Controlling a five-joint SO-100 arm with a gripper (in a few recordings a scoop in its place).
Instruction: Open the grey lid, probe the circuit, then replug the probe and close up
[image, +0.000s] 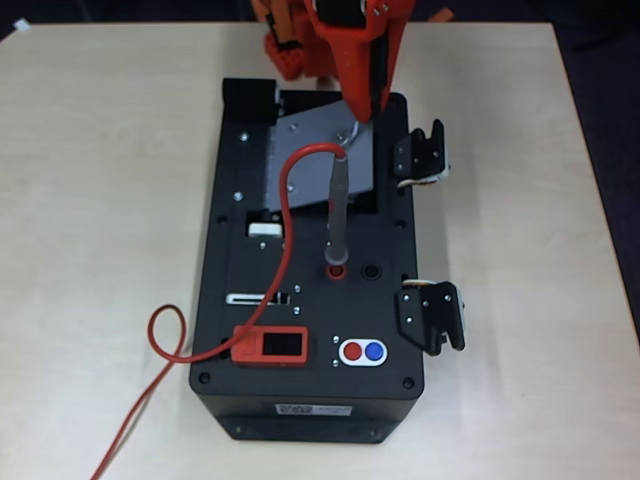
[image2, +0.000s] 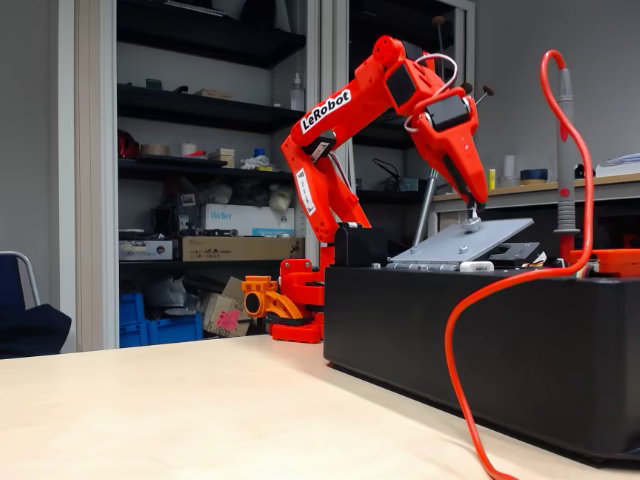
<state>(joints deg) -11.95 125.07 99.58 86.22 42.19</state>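
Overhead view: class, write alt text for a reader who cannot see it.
An orange robot arm's claw reaches down to the grey lid, which sits at the far end of a black box on a pale table. The probe stands plugged in a red socket, its red cable looping off the box's left side.

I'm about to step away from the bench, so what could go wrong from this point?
The orange gripper pinches the small knob of the flat grey hinged lid, tilted partly open; it might slip and drop. The slim grey probe stands upright in its red socket, its red cable arching nearby and could snag.
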